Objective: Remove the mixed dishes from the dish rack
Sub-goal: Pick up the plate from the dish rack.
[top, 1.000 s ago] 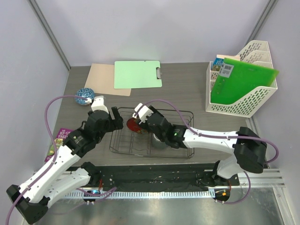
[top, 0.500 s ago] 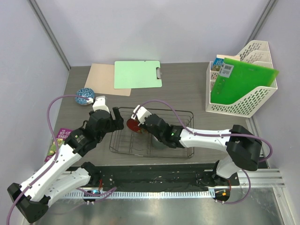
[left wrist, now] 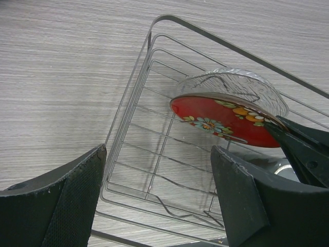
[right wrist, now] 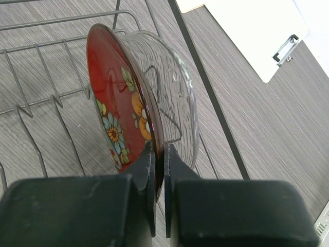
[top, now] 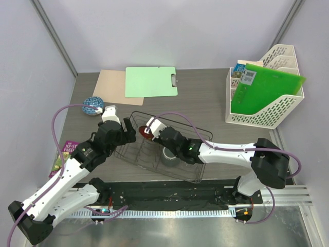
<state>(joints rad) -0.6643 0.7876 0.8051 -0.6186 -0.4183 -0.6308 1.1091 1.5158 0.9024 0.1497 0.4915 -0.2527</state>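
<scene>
The dark wire dish rack lies askew between the arms. A small red floral plate stands on edge in its prongs, with a clear glass bowl leaning right behind it. My right gripper is shut on the plate's upper rim, one finger on each face. A grey mug sits in the rack under the right arm. My left gripper hangs open over the rack's left end, holding nothing; the plate lies just beyond it. A blue patterned bowl rests on the table at the far left.
A green clipboard and a tan sheet lie at the back. A white mesh file holder with a green folder stands at the right. A purple booklet lies by the left arm.
My right gripper has shut on the red plate's rim. The rack has swung askew, its right end drawn toward the near edge. The left arm has barely moved.
</scene>
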